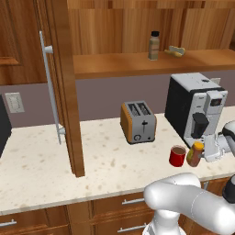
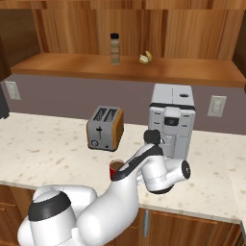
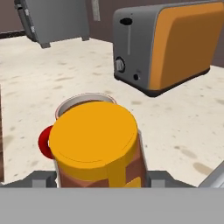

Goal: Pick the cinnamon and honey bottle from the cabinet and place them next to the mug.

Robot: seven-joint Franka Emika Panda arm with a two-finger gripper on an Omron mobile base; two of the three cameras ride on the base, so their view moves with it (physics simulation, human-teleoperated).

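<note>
The gripper [image 1: 205, 152] is closed on the honey [image 1: 195, 153], holding it upright at the counter's [image 1: 41, 156] front right, just beside the mug [image 1: 177, 155] and in front of the coffee machine [image 1: 195, 106]. That spot makes sense: the task wants both bottles next to the mug, so the honey is brought in low and close on the mug's right side, where a release would leave it standing. Whether its base already touches the counter I cannot tell. In the hand view the honey's [image 3: 94, 144] yellow cap fills the middle, flat and round, with amber-brown sides below it between the dark fingertips [image 3: 41, 178]; the mug [image 3: 70, 118] peeks out right behind it, red handle to one side, dark inside (so the two look very nearly touching). The toaster [image 3: 164, 43] sits well beyond. The cinnamon [image 1: 154, 46] is not yet fetched: it stands upright on the cabinet [image 1: 137, 62] shelf, slim, tan, dark-capped, near a small yellowish thing [image 1: 175, 51]. The open door [image 1: 62, 87] hangs to the left, its bar handle [image 1: 49, 87] facing out, leaving the shelf free to reach.
</note>
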